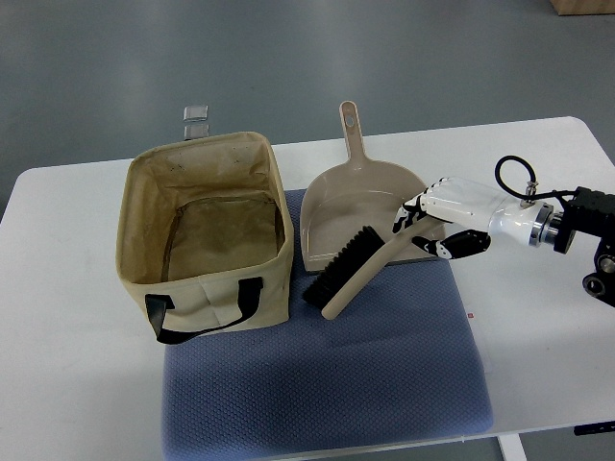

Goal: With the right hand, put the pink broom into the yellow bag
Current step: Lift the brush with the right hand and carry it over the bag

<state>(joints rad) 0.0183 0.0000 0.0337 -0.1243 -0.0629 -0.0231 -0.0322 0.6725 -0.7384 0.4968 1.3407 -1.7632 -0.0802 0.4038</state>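
White table (77, 221) under grey floor, 1 blue mat (384, 384) spread across its near middle.

The open yellow bag (144, 240) stands on the mat's left edge, its mouth unobstructed and bare tabletop to its left. Just right of it lies the beige dustpan (336, 197), handle pointing away. The broom (357, 271) is held slanted over the dustpan's near lip, bristles toward the bag. The right hand (437, 223) has its fingers curled around the broom's handle end, with open table beyond.
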